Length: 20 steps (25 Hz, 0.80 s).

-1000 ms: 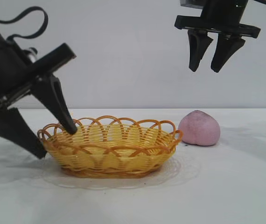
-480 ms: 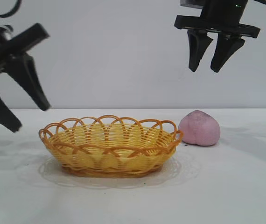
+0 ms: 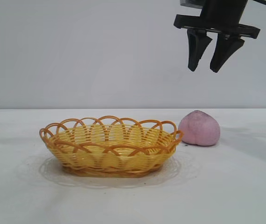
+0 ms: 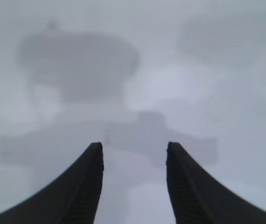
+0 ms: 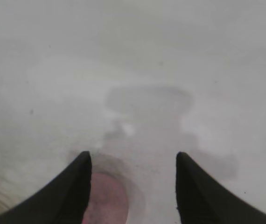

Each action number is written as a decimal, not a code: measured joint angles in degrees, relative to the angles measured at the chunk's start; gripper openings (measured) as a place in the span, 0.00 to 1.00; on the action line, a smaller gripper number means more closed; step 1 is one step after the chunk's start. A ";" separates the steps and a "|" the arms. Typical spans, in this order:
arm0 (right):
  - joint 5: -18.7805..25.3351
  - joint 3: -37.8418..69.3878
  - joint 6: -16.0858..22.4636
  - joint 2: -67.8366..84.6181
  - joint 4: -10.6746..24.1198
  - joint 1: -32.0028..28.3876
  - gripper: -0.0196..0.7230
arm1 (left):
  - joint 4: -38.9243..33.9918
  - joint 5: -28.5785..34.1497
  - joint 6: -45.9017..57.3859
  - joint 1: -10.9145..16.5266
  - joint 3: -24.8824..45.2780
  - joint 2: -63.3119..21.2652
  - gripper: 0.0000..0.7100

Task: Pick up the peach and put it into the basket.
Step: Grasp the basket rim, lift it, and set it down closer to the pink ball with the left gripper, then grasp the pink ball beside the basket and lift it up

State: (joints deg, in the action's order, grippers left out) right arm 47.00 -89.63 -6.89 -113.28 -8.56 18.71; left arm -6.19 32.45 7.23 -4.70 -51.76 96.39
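The dusty-pink peach (image 3: 199, 128) rests on the white table just right of the basket (image 3: 109, 145), a shallow yellow wicker oval with an orange looped rim. My right gripper (image 3: 204, 69) hangs open and empty high above the peach. In the right wrist view the peach (image 5: 107, 200) shows far below, beside one of the open gripper's (image 5: 133, 156) fingers. My left gripper (image 4: 134, 145) is open and empty in its wrist view, over bare table; it is out of the exterior view.
The white table (image 3: 245, 186) stretches around the basket and the peach. A plain pale wall stands behind. Shadows of the arms fall on the table in both wrist views.
My left gripper has drawn back from the basket's left rim, up and to the left, and has left the exterior view. The right gripper, basket and peach have not moved.
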 joint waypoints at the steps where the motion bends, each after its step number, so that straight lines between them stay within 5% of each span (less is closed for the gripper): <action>1: 0.00 0.00 0.00 0.00 -0.12 0.00 0.54 | -1.41 0.00 1.24 0.00 0.00 -0.32 0.45; 7: 0.00 0.00 0.00 0.00 -0.12 0.00 0.54 | -2.27 0.49 3.07 -0.26 0.84 -12.20 0.45; 12: 0.00 0.00 0.00 0.00 -0.12 0.00 0.54 | -2.00 1.93 3.07 -3.85 7.83 -34.93 0.45; 20: 0.00 0.00 0.00 0.00 -0.75 0.00 0.54 | 0.64 18.67 3.41 -6.75 19.24 -67.97 0.45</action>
State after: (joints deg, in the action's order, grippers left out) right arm 47.00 -89.63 -6.89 -113.28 -9.31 18.71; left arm -5.55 51.12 10.64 -11.46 -32.53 28.41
